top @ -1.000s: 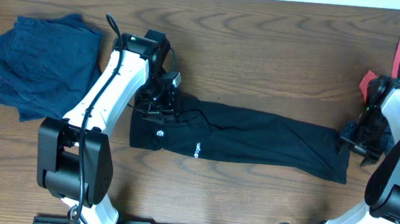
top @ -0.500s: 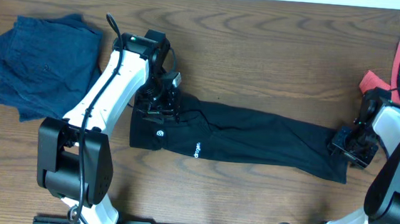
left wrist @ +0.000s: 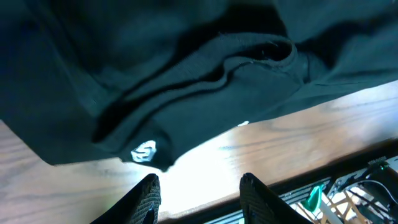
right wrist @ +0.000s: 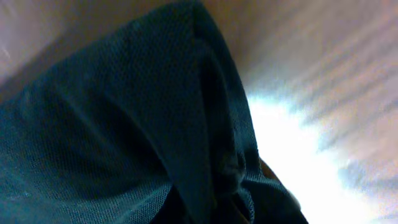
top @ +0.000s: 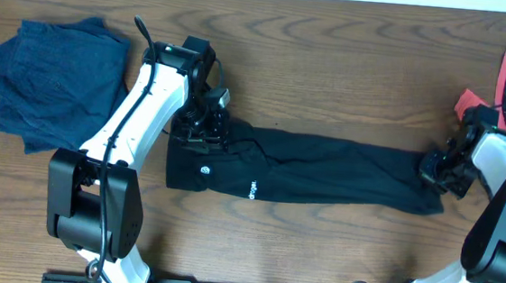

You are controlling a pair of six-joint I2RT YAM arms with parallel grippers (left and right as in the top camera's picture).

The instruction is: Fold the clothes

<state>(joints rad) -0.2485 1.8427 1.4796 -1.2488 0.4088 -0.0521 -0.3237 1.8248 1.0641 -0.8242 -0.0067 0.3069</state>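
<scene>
Pinching the right end of the black leggings (top: 323, 170), the right gripper (top: 436, 167) is standing with its jaws closed on a bunch of the thin cloth, which is crowding the right wrist view. The left gripper (top: 201, 130) is hovering over the upper left corner near the white round logo (top: 202, 169), jaws partly apart, and in the left wrist view only bright wood is showing between the fingertips (left wrist: 149, 194). The leggings are lying stretched long across the middle of the frame, so the step in hand is looking like the first fold; next, the pinched end is probably needing a lift and a carry toward the left end while that end is being pinned flat. A folded blue garment (top: 50, 76) is resting at upper left, and a black heap with a coral-red piece (top: 470, 102) is waiting at the right edge. Dark grained wood is making up the tabletop (top: 331, 66); little of the room is showing beyond a pale strip along the top.
</scene>
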